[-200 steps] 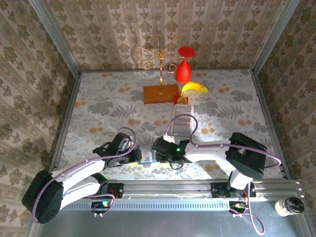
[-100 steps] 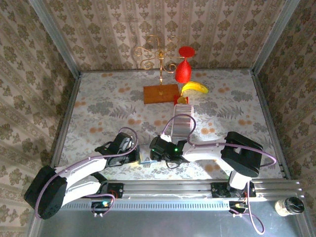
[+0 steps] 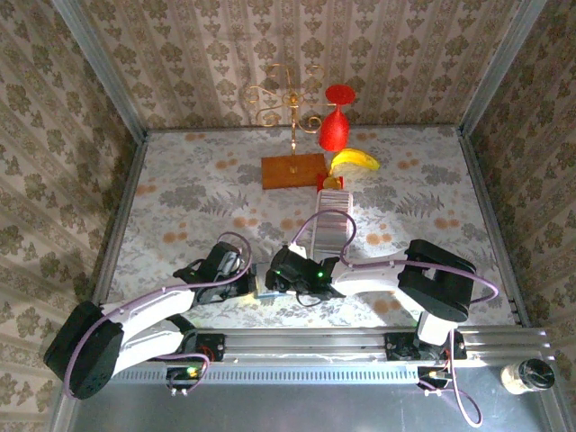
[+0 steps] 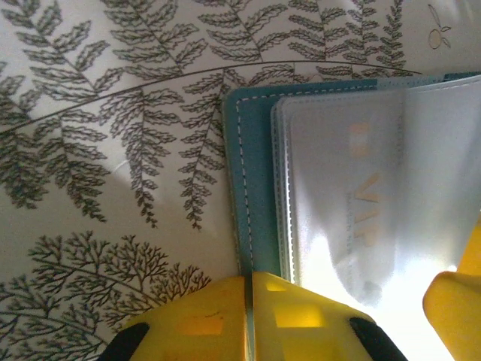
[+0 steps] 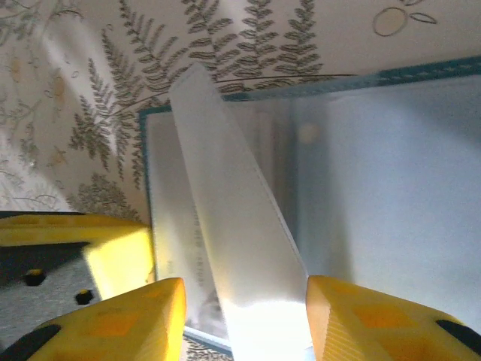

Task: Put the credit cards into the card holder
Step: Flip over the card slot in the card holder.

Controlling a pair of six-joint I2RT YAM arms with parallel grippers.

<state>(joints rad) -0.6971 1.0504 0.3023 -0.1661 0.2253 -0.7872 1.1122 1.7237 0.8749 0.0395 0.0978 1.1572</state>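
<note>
Seen from above, only a sliver of the card holder (image 3: 266, 286) shows. Its sleeve lettering (image 4: 366, 203) is blurred and I can't read it; its right side is cropped.

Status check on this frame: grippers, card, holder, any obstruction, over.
Left gripper shut on card holder edge. Right gripper part open around one card, slanted over the open holder, not yet in. Nothing seen blocking the pocket.

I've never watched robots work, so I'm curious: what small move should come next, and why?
Probably the right claw should close on the tilted card to ease it down into a clear sleeve of the open card holder. The card is between that claw's open fingers and its far end lies over the holder's edge, while the left claw pinches the holder's rim, likely steadying it.
</note>
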